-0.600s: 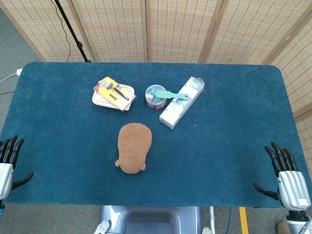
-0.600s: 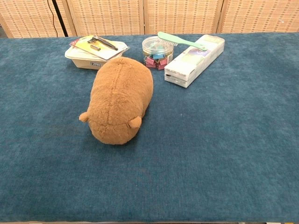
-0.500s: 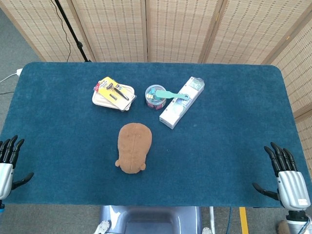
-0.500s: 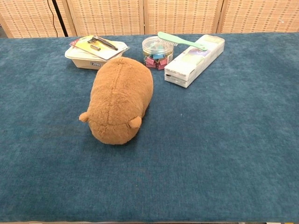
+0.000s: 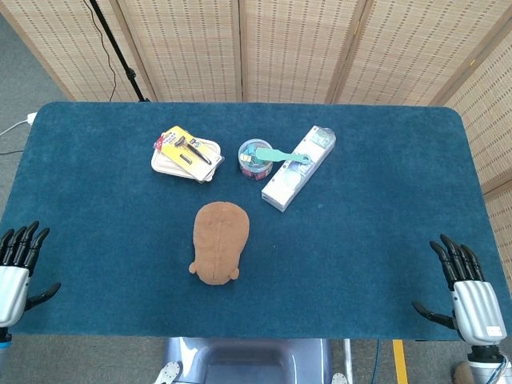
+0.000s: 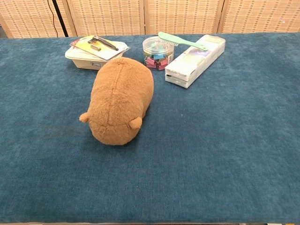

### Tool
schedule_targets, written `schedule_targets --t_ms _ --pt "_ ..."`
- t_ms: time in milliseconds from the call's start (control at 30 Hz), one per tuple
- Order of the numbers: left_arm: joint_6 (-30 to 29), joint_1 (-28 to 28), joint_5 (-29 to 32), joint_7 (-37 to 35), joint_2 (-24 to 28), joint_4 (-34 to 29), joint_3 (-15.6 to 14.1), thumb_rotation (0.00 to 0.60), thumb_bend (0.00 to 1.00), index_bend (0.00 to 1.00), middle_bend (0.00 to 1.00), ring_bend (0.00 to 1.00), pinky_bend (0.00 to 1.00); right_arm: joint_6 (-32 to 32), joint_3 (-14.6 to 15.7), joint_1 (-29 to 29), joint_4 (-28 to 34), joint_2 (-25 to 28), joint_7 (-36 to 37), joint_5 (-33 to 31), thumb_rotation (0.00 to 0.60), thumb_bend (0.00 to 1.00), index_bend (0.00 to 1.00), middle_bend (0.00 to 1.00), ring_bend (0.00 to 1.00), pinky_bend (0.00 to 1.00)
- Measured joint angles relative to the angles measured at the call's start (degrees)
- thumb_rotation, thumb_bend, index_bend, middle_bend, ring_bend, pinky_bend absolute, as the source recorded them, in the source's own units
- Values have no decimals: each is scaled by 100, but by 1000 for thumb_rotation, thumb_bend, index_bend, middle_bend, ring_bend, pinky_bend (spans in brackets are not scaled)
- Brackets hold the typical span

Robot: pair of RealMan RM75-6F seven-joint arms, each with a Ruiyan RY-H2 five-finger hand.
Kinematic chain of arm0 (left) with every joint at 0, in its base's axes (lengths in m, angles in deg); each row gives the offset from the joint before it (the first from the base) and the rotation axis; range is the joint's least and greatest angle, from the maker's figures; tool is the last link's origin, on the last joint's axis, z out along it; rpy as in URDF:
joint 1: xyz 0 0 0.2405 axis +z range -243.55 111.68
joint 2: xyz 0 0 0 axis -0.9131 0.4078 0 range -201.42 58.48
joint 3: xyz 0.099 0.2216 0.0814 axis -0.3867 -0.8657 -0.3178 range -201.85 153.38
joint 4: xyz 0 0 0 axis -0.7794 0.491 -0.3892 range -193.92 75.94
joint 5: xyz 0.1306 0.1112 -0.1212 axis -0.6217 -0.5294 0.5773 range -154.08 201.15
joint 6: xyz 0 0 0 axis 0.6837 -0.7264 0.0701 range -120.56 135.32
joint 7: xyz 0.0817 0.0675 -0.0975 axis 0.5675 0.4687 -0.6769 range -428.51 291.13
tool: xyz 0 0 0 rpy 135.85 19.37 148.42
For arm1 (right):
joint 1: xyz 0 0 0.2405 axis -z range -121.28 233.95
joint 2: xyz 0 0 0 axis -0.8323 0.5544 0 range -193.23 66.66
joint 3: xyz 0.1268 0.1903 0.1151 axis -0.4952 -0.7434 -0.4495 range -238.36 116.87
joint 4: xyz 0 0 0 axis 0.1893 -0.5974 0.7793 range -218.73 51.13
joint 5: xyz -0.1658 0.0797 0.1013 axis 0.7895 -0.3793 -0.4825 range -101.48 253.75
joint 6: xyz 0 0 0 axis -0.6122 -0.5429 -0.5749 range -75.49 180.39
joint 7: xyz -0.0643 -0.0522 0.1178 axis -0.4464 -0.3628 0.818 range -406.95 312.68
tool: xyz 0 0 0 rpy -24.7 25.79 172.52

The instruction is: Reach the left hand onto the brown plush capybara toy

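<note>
Head view: left hand (image 5: pixel 16 272), fingers spread and empty, lies well apart from the brown plush capybara toy (image 5: pixel 219 242). Reach just begun; next, travel right onto its back.

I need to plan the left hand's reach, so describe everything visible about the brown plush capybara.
The capybara is a rounded, oblong plush of short brown fuzzy fabric, with a seam running along its back and two small ears near its blunt head end. It lies flat on its belly on the blue table cloth, head toward the robot, a little left of centre. It looks intact and undisturbed. Nothing touches it except the cloth; the left hand is far off at the table's near left edge.
</note>
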Motion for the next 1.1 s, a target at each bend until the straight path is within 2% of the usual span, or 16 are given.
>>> schedule_targets --t_ms 33,167,267,367,433,600,800,967,1100 --pt "8 -62 -40 -44 -16 19 23 588 0 0 0 0 0 6 -2 4 4 6 9 -8 600 0 0 0 0 0" --pt "107 -240 -78 -352 -41 -49 109 379 0 0 0 0 0 44 -19 25 26 35 51 -48 600 0 0 0 0 0" --pt "212 -384 -118 -794 -13 -199 153 281 0 0 0 0 0 93 -50 41 41 43 69 -87 600 0 0 0 0 0" --pt "267 -485 -125 -1172 17 -287 210 267 0 0 0 0 0 108 -64 49 49 51 104 -106 600 0 0 0 0 0" --pt "318 -538 -108 -1148 40 -383 255 268 0 0 0 0 0 102 -68 45 48 60 121 -107 600 0 0 0 0 0" --pt "485 -702 -38 -457 112 -852 389 256 0 0 0 0 0 78 -65 32 37 70 139 -101 600 0 0 0 0 0" --pt "809 -1111 -55 -28 172 -1479 646 183 0 0 0 0 0 37 -57 18 35 54 106 -109 600 0 0 0 0 0" --pt "1452 -1669 -57 428 48 -1896 857 117 0 0 0 0 0 -5 -72 2 31 45 86 -161 600 0 0 0 0 0" --pt "1944 -2070 161 783 -312 -2081 1010 86 0 0 0 0 0 -58 -80 -18 24 50 128 -208 600 0 0 0 0 0"
